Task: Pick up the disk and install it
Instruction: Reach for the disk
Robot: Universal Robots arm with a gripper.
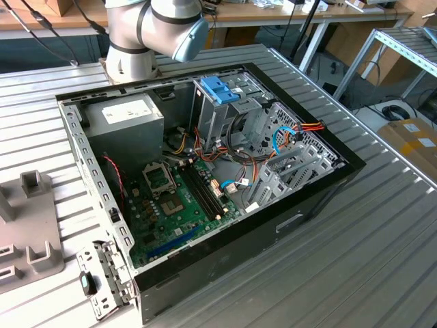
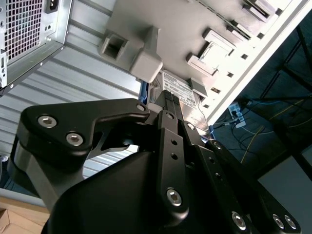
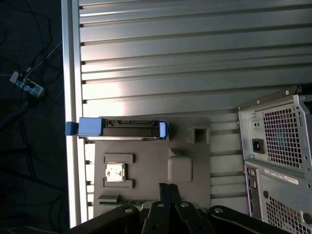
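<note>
**Fingers closed and empty above the parts plate; disk parked in its slot**

On the exterior view's left I have the grey parts plate (image 1: 34,236) lying on the ribbed tabletop (image 1: 355,273), with square posts standing up from it. Just beside it is the open computer case (image 1: 307,205), lying on its side. Inside, going towards the exterior view's right, come the grey power supply (image 1: 126,116), the green mainboard (image 1: 177,205), the blue latch (image 1: 220,89) on its metal cage, and a tangle of coloured cables (image 1: 287,137). The arm's base (image 1: 157,27) stands behind the case. Far on the exterior view's right are a metal rack (image 1: 410,48) and a cardboard box (image 1: 413,137).

In the first wrist view the disk (image 3: 117,129) stands on edge in a slot of the plate, close to the tabletop's edge, its blue frame showing at both ends. The fingers (image 3: 163,195) look pressed together, holding nothing and apart from the disk. A raised grey block (image 3: 179,169) and a processor chip (image 3: 115,172) in its holder lie between the fingers and the disk. The perforated back of the case (image 3: 278,146) is near the plate's other side.

In the second wrist view the disk's white label (image 2: 178,91) peeks out just past the fingertip, beside a grey post (image 2: 146,66) on the plate.
</note>
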